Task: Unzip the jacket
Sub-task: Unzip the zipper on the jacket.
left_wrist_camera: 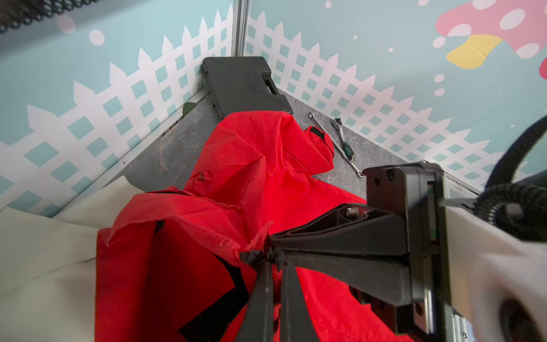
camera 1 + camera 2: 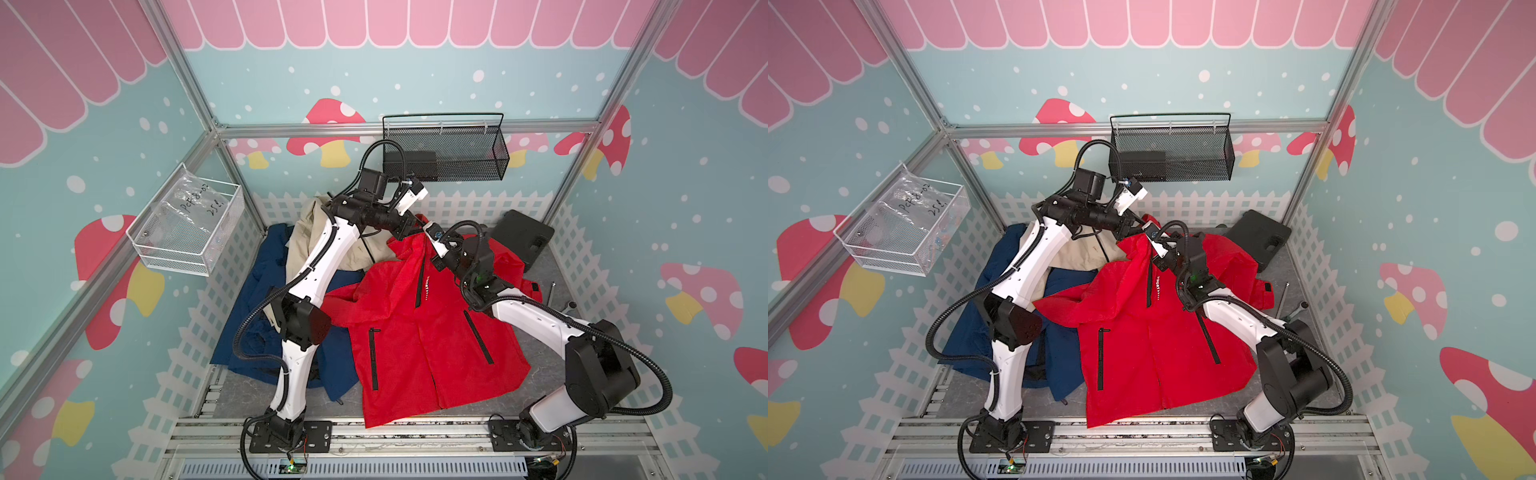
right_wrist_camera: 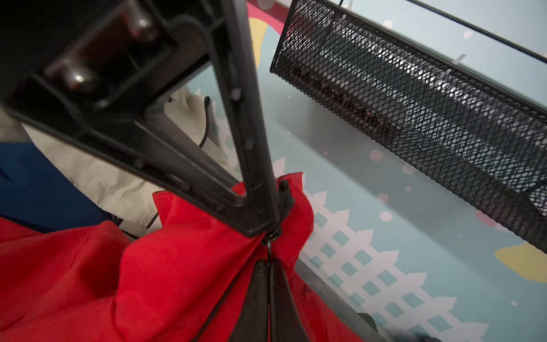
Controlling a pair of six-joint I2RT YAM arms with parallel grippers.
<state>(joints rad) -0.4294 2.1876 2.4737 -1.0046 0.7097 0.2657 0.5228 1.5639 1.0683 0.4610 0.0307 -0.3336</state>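
Left gripper [image 1: 273, 266] clamps red jacket [image 2: 415, 332] at far collar [image 3: 291, 192] as our anchor; right gripper [image 3: 268, 266] pinches zipper pull [image 3: 273, 235], ready to draw near.

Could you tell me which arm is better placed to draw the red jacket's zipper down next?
The right, probably: the right gripper looks shut on the zipper pull of the red jacket, while the left gripper pinches the collar beside it.

Robot lab test booth, aluminium frame posts [image 2: 181, 62], mushroom-print wall panels [image 2: 415, 83], arm bases [image 2: 291, 434] bolted to slotted rail [image 2: 415, 432].
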